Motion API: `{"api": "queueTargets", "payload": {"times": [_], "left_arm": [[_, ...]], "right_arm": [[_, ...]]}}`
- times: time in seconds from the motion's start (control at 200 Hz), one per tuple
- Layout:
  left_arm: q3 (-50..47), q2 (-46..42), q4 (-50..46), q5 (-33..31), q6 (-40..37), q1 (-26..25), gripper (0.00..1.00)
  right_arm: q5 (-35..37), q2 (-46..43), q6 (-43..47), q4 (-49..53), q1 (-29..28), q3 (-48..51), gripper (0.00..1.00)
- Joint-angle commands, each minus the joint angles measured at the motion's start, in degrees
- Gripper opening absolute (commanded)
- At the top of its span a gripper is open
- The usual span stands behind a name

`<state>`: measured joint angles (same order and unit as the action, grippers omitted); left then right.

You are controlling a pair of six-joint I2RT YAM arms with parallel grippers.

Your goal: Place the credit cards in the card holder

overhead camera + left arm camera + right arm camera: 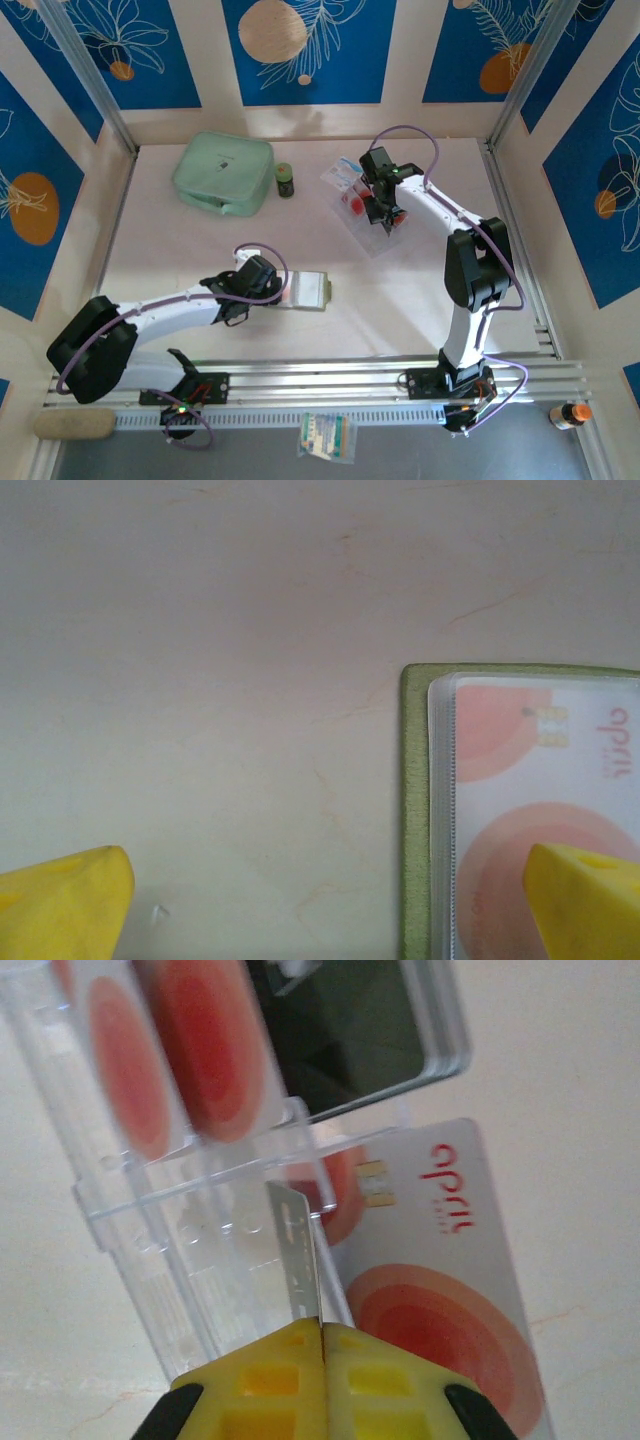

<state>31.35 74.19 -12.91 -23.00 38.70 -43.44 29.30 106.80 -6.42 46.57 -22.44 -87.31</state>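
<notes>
My right gripper [323, 1325] is shut on a credit card [298, 1250], seen edge-on and standing up from between the yellow fingers. It hangs over a clear plastic case [170, 1250] that holds red-dot cards [190, 1040] and a black card [350, 1030]. Another whitish red-dot card [440, 1260] lies flat on the table beside the case. In the top view that gripper [385, 215] is at the back right. The olive-green card holder [415, 810] lies open with a red-dot card [540, 770] in its clear sleeve. My left gripper [325, 880] is open, straddling the holder's left edge [305, 291].
A mint-green zip pouch [222, 172] and a small dark bottle [286, 180] stand at the back left. A sachet [326, 436] and an orange-capped bottle [570, 413] lie in front of the rail, off the table top.
</notes>
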Motion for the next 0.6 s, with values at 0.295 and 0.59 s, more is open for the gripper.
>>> {"api": "queueTargets", "payload": {"times": [0.295, 0.59], "left_arm": [[4.61, -3.34, -5.05, 0.23, -1.24, 0.59, 1.0], [9.53, -2.87, -10.52, -0.17, -2.74, 1.03, 1.0]], "right_arm": [[0.55, -7.16, 4.15, 0.79, -3.93, -0.4, 0.0], [-11.02, -18.55, -7.59, -2.58, -7.05, 4.36, 0.0]]}}
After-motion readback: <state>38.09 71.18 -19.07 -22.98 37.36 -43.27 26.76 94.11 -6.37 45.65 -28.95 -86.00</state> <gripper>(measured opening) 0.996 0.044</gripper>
